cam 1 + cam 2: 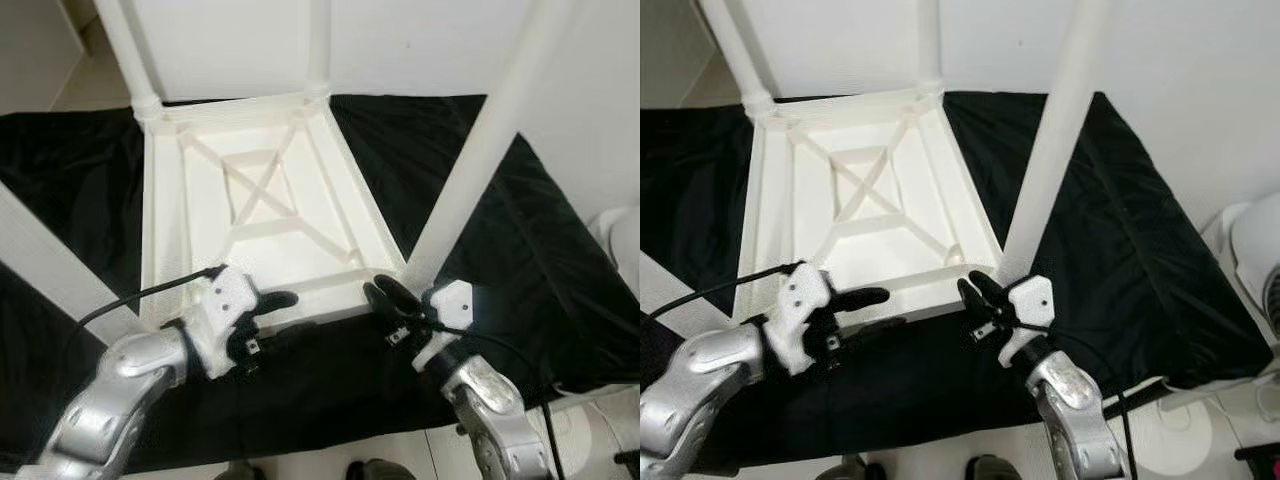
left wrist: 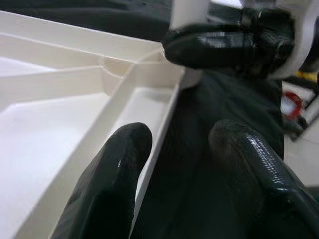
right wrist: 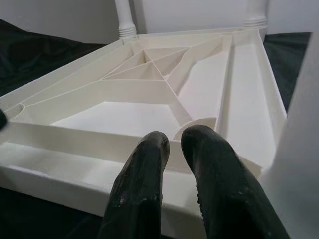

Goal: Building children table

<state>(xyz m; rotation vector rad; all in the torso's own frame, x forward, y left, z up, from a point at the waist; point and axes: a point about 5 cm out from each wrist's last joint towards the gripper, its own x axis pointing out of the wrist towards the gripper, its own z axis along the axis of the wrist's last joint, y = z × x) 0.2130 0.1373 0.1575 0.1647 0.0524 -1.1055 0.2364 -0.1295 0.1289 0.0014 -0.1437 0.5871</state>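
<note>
Lying upside down mid-frame on black cloth, table, legs up. Left gripper lower left, right gripper lower right, both at its near edge. Left wrist: jaws apart astride the rim. Right wrist: fingers nearly together, empty.

Lay upside down on a black cloth over pale floor: white children's table, legs up.

Left end effector parted; right end effector nearly closed.
</note>
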